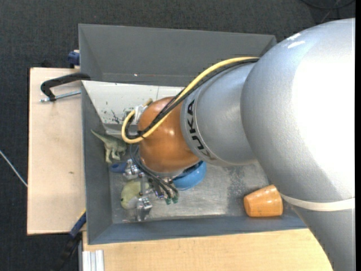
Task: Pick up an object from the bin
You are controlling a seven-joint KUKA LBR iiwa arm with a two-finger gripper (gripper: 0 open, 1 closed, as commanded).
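Along the near wall of the bin (197, 228), an orange cup (263, 202) lay on its side in the right corner, well apart from everything else. Toward the near left corner the jaws were down close to the floor, their metal parts showing just beside a pale yellow-green lump (129, 193). Whether they touched it could not be told, nor whether the jaws were open or closed, nor whether anything sat between them. The lump was the thing nearest them. Just behind, a blue dome (192, 177) poked out from under the orange cover (163, 141) of the wrist, on the right of the jaws. A small blue scrap (117, 166) lay to their left, near the left wall. Farther back along that wall stood a green dinosaur (109, 145), apart from the lump and close to the scrap. A yellow cable (169, 103) looped over the cover and ran back along the grey arm (254, 123), which came in from the right and hid much of the floor. At the far end a pale sheet (115, 100) flecked with black sloped up toward the back wall.
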